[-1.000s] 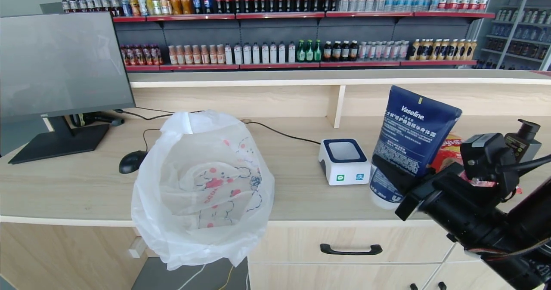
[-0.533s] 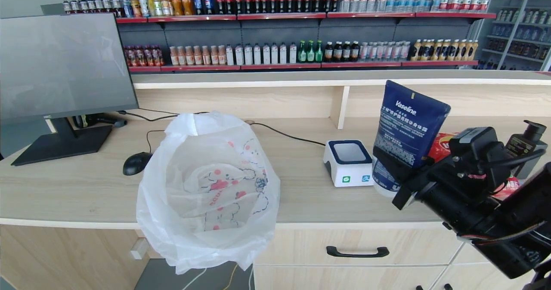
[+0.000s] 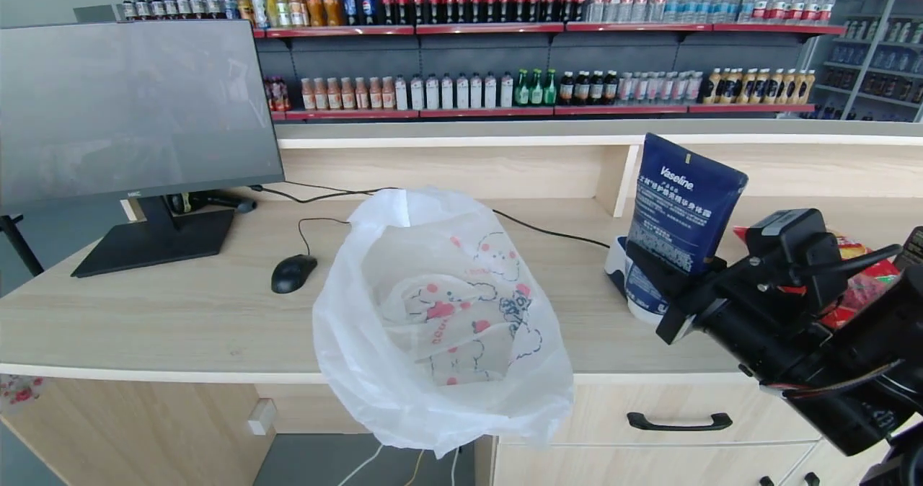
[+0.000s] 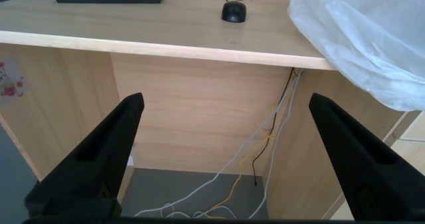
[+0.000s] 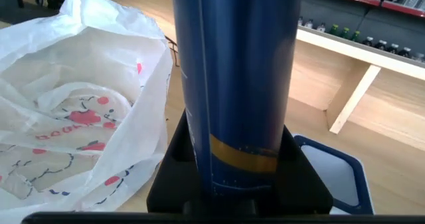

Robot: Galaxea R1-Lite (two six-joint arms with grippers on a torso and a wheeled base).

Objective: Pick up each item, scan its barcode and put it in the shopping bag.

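Observation:
My right gripper [image 3: 667, 284] is shut on the lower end of a tall blue pouch [image 3: 681, 212], holding it upright above the counter. The pouch stands in front of the white barcode scanner [image 3: 615, 262], hiding most of it. In the right wrist view the blue pouch [image 5: 236, 71] rises from my right gripper [image 5: 239, 177], with the scanner [image 5: 332, 177] just behind and the white shopping bag [image 5: 73, 131] to one side. The shopping bag [image 3: 440, 313] hangs open over the counter's front edge. My left gripper [image 4: 226, 157] is open, low before the counter front, holding nothing.
A red snack pack [image 3: 858, 284] and a dark bottle [image 3: 912, 244] lie behind my right arm. A monitor [image 3: 130, 104] and a black mouse [image 3: 292, 273] occupy the counter's left. Cables [image 4: 265, 151] hang under the counter. Drawers with a black handle [image 3: 678, 421] sit below.
The head camera has shifted, sliding the whole scene to the right. My right gripper has carried the blue pouch left, from beside the scanner to in front of it.

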